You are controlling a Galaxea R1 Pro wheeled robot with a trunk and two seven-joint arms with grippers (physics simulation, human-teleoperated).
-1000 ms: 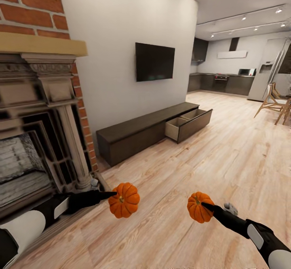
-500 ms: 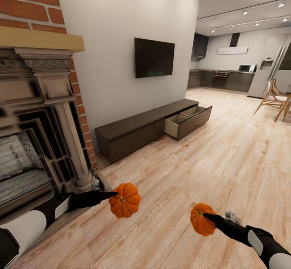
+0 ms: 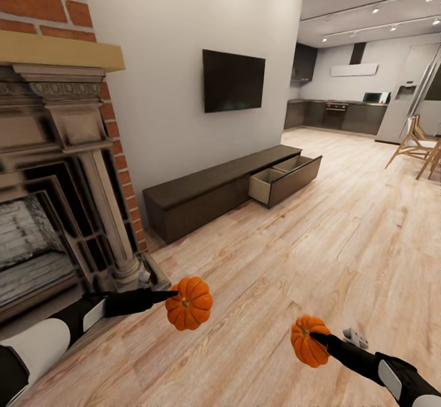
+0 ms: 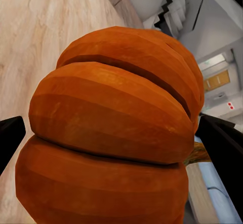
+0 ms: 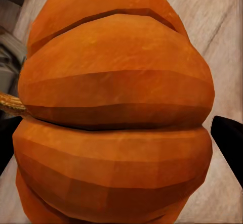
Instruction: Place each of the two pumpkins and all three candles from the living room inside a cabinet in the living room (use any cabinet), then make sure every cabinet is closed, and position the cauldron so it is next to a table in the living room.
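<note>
Item one: the cabinet, long, low, dark brown, against the far wall, its right drawer pulled out with pale insides.

Item two: the left pumpkin, bright orange, ribbed, pinched in our left gripper near the fireplace.

Item three: the right pumpkin, clamped in our right gripper. We judge both light, rigid and rounded; grip across the ribs.

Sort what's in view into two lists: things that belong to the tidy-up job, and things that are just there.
Part of the job:
- pumpkin in the left end effector
- pumpkin in the right end effector
- long low cabinet by the wall, one drawer pulled open

Just there:
- fireplace
- wall TV
- wooden chair
- kitchen units far back
</note>
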